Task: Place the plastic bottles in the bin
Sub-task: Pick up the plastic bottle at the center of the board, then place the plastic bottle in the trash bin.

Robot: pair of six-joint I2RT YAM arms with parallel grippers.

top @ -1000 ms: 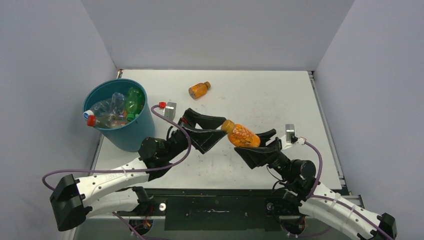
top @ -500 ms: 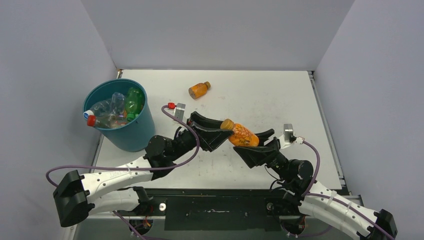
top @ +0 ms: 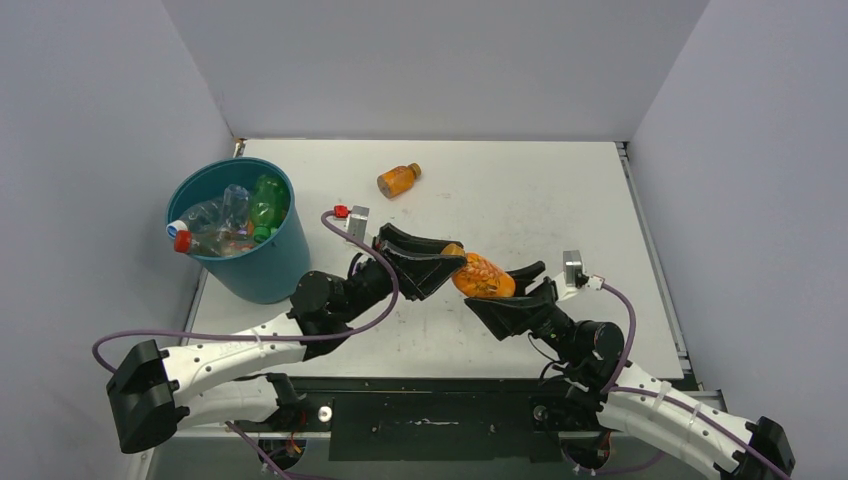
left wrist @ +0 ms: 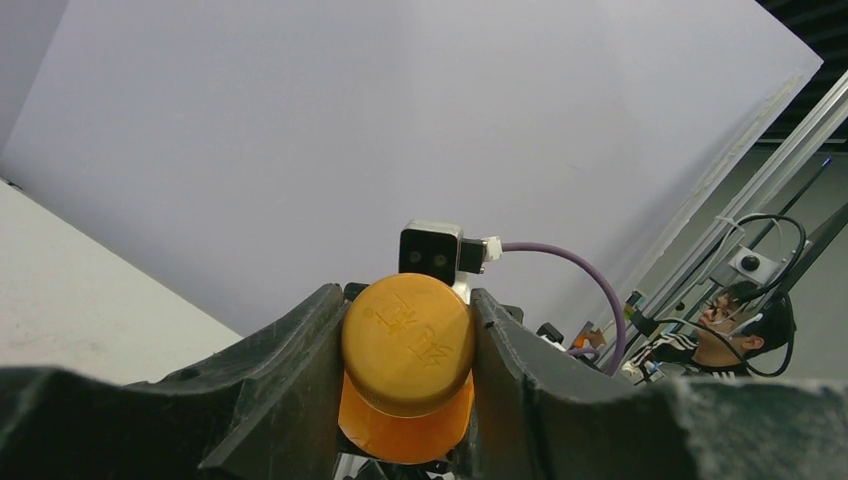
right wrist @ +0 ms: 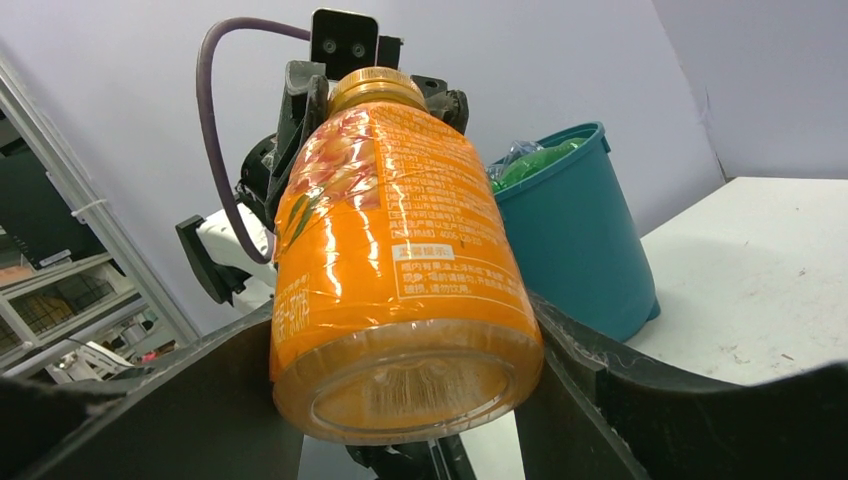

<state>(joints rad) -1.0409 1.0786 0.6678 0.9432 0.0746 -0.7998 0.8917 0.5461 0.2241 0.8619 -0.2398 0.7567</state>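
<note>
Left wrist: left fingers (left wrist: 285,385) clamp orange bottle (left wrist: 407,350) cap, body mostly hidden; right fingers (right wrist: 620,390) grip base.

**Bin** (top: 255,275): round, teal, tapering to the base. It stands upright at the 9 o'clock edge of the table (top: 560,200). It contains one green bottle (top: 265,205) and several clear bottles (top: 215,215), one of them red-capped, heaped to rim level.

**Orange bottle** (top: 482,276): orange cap, printed orange label, orange-filled. It is raised off the table near its centre and lies roughly level, cap toward 10 o'clock. The left gripper (top: 455,258) clamps the cap. The right gripper (top: 503,287) clamps the base end.

**Second orange bottle** (top: 397,181): brown cap. It lies on its side on the table at 12 o'clock, cap toward 2 o'clock, well apart from the bin.
</note>
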